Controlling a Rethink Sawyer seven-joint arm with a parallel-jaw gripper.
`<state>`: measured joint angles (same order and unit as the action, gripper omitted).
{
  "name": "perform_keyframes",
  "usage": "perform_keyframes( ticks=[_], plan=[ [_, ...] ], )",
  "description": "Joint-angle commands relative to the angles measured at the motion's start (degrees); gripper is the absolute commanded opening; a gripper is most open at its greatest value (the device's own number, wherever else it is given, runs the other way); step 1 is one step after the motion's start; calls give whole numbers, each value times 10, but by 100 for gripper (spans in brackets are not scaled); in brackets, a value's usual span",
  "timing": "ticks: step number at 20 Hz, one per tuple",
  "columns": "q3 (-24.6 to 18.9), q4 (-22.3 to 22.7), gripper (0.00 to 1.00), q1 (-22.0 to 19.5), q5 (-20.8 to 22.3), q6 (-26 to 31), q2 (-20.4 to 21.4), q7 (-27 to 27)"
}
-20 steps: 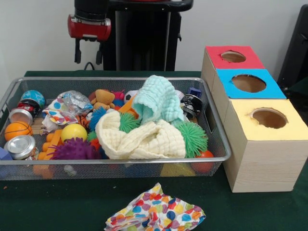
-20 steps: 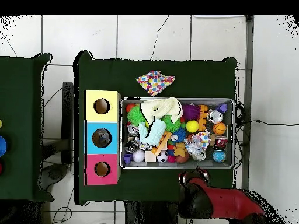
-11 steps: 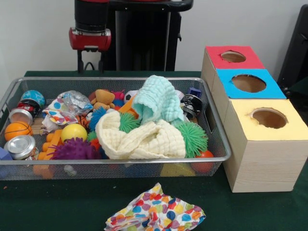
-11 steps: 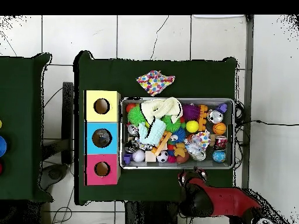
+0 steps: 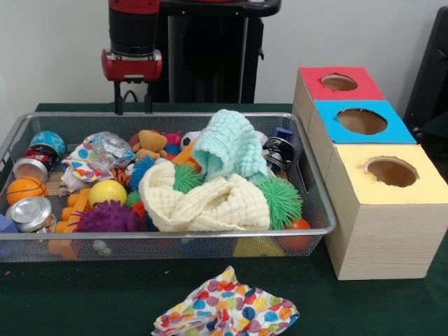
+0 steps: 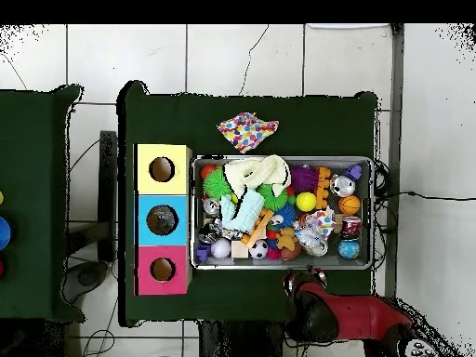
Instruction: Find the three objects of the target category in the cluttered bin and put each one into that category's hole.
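A wire mesh bin [image 5: 168,246] [image 6: 284,159] is packed with toys, balls, cans and cloths. On top of the pile lie a mint cloth [image 5: 227,143] and a cream cloth [image 5: 210,203], and a polka-dot cloth [image 5: 87,168] lies at the left. A second polka-dot cloth [image 5: 227,311] [image 6: 247,130] lies on the table in front of the bin. My gripper [image 5: 134,105] [image 6: 305,276] hangs open and empty just beyond the bin's far rim, left of centre. Three boxes with holes stand beside the bin: red [image 5: 311,78], blue [image 5: 329,112] and yellow [image 5: 420,185].
In the bin are spiky balls in purple [image 5: 108,218] and green [image 5: 280,199], a yellow ball [image 5: 107,191], a small basketball [image 5: 24,189], cans [image 5: 29,213] and a teddy bear [image 5: 148,143]. The green table edge runs close behind the gripper.
My gripper has come down towards the bin's far rim and shifted slightly right in the front view. Nothing in the bin has moved.
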<state>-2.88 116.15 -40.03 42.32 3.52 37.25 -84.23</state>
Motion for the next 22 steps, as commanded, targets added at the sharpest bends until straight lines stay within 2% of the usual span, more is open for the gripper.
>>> perform_keyframes(
  ticks=[1, 8, 17, 22],
  plan=[
    [-51, -118, 100, -16, 23, -5, -41, -24],
    [-76, -121, 100, -35, 18, 24, -28, -3],
    [-135, -131, 100, -80, 27, 47, -40, 21],
    [-141, -138, 100, -78, 30, 58, -43, 16]
  ],
)
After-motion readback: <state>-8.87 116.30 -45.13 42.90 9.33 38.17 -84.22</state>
